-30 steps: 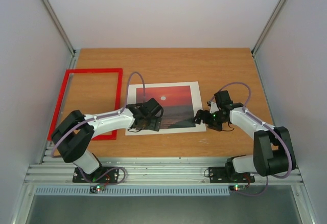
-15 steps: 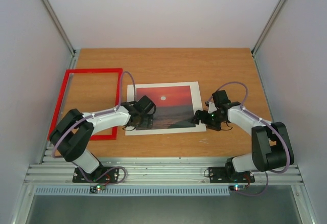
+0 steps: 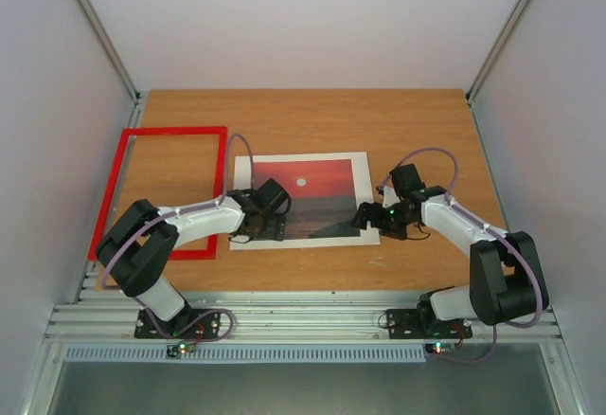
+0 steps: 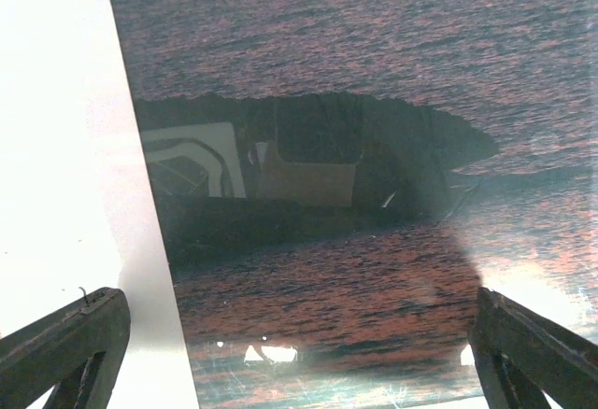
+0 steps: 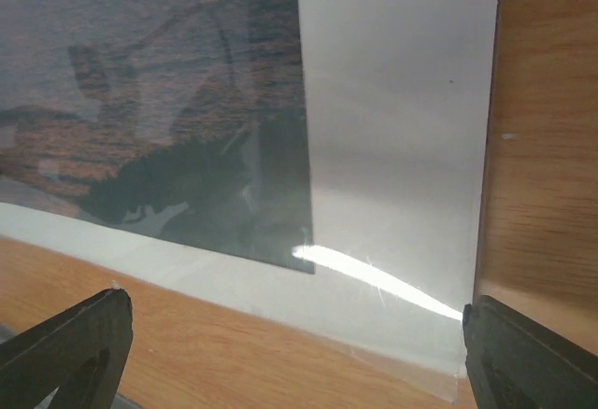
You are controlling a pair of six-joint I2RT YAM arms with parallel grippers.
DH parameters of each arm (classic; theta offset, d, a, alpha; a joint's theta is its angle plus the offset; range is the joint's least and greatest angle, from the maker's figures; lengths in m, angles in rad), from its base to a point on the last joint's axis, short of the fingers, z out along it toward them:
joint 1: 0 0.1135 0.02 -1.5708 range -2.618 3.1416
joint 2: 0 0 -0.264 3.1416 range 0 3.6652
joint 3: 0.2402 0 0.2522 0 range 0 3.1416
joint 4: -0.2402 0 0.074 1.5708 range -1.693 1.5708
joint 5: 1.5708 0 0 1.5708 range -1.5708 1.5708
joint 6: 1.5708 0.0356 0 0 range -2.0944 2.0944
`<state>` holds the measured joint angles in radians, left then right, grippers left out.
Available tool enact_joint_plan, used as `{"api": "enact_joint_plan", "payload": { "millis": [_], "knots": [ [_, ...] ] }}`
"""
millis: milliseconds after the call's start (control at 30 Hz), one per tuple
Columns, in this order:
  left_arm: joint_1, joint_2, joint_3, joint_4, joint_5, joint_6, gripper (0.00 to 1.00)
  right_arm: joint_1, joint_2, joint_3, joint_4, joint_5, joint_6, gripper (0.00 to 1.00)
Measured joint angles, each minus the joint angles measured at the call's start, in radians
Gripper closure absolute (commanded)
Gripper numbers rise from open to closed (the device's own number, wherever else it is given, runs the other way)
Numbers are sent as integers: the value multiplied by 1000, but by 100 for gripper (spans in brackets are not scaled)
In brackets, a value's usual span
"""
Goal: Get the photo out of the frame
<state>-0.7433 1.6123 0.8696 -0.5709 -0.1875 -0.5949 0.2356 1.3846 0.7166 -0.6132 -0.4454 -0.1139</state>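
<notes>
I see the frame point(image 3: 176, 131) lying empty at the left of the desk point(image 3: 312, 112), my left arm reaching over its near right part. I judge the photo point(image 3: 308, 183) is already out of it. The photo rests flat and face up at the desk's centre, inside a white mat point(image 3: 364, 197).

My left hand point(image 4: 299, 362) hangs low over the photo's near left part, its jaws spread wide, gripping nothing. My right hand point(image 5: 299, 353) straddles the mat's near right corner, equally wide and empty. The hands sit at opposite near corners, probably so I can part photo from mat (the glossy print mirrors the arm above it).

The desk is warm orange-brown wood. Plain white walls point(image 3: 303, 17) enclose it, and metal rails point(image 3: 303, 320) run along the near edge.
</notes>
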Motion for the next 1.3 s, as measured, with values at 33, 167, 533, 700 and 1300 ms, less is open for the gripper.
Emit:
{"api": "enact_joint_plan", "payload": {
  "millis": [33,167,533,700,1300],
  "knots": [
    [-2,1,0,0,0,0,1,2,-6,3,-2,-1,0,4],
    [-7,6,3,6,0,0,1,3,-31,13,-10,-2,0,4],
    [-30,10,8,14,8,1,1,4,-25,16,1,-21,0,10],
    [-63,-6,7,35,29,13,1,5,-25,16,18,-45,1,11],
    [-272,-47,7,283,37,169,1,6,-59,18,69,-150,50,11]
  ]
}}
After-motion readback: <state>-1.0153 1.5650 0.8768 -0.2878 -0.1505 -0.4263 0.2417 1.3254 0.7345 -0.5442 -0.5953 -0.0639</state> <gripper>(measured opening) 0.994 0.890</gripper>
